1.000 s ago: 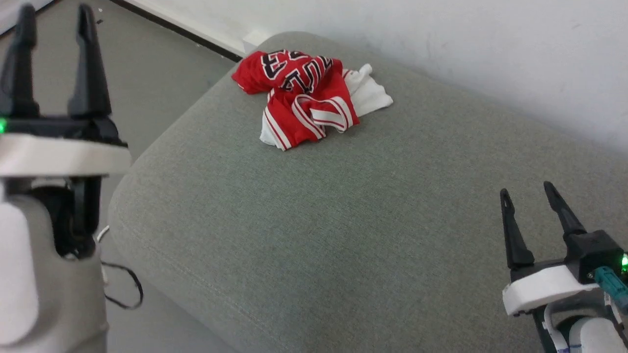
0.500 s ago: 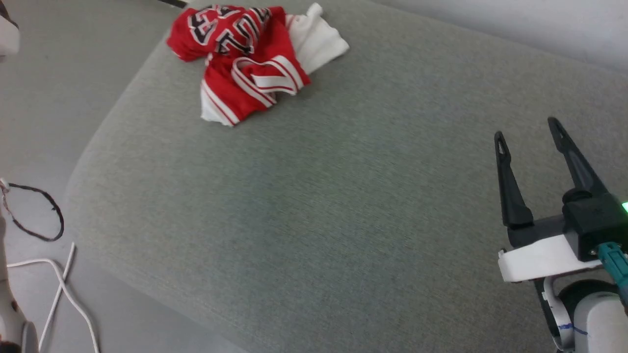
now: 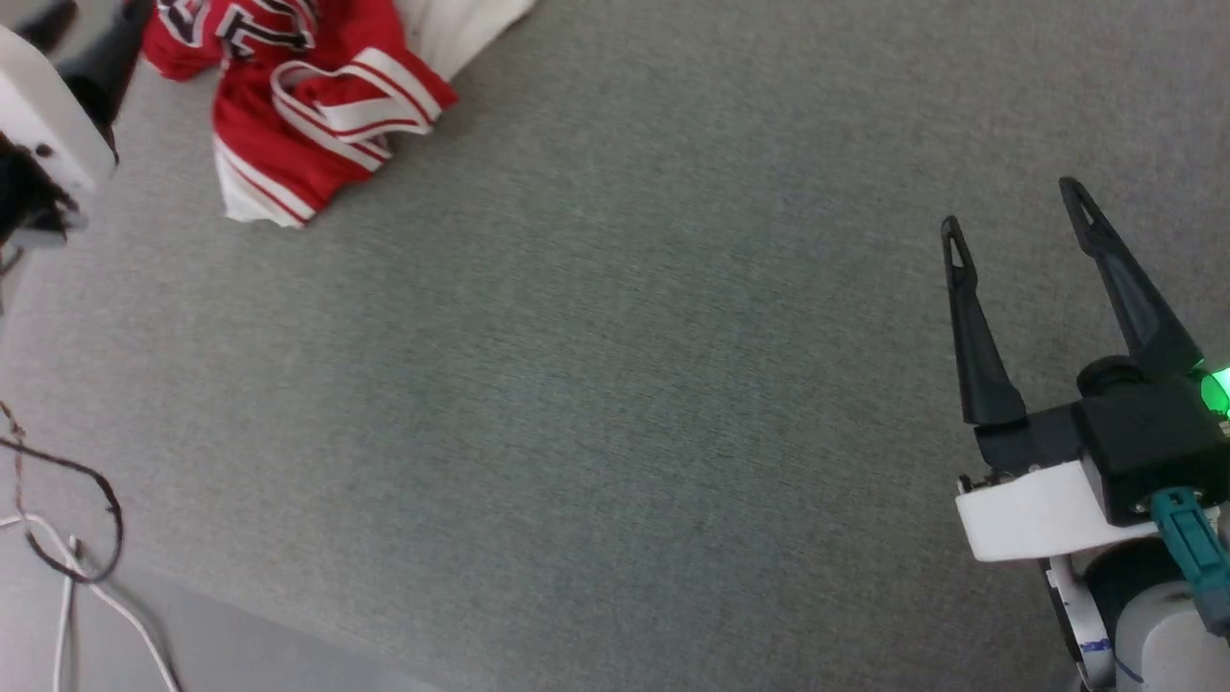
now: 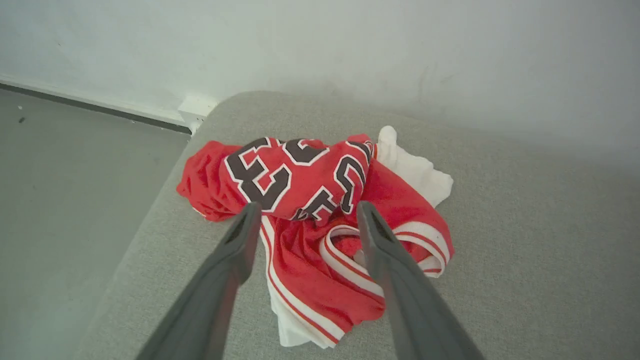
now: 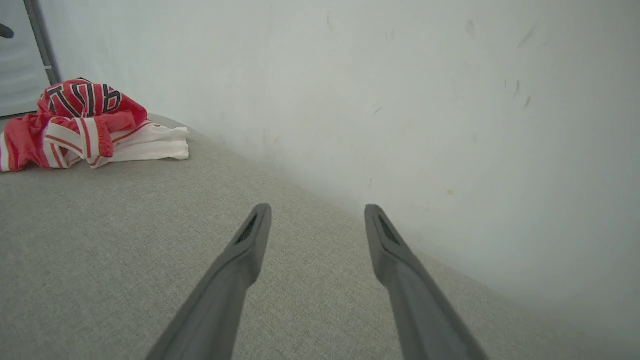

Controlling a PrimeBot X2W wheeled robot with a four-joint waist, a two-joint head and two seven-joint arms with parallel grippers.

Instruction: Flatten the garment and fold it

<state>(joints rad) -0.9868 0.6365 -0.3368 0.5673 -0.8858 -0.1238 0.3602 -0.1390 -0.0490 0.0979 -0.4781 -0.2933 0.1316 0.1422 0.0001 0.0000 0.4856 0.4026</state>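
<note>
The garment [image 3: 298, 106] lies crumpled near the far left corner of a grey cushion [image 3: 615, 384]. It is red with white sleeve cloth, striped trim and black white-outlined characters [image 4: 295, 175]. My left gripper [image 4: 305, 207] hovers just short of the heap, open, with its fingers framing the lettered fold and nothing between them. Its white wrist body [image 3: 43, 125] sits left of the garment in the head view. My right gripper [image 3: 1011, 204] stands open and empty over the cushion's right side, far from the garment [image 5: 85, 120], and it [image 5: 317, 207] points toward the wall.
A pale wall [image 5: 400, 100] runs close behind the cushion. Grey floor [image 4: 75, 200] lies beyond the cushion's left edge. Dark and white cables [image 3: 67, 509] trail on the floor at the lower left. Bare cushion spreads between the garment and my right gripper.
The head camera has tilted down, so the garment now sits at the view's top left. My left gripper has reached forward to the garment. The right gripper stays open, roughly in place.
</note>
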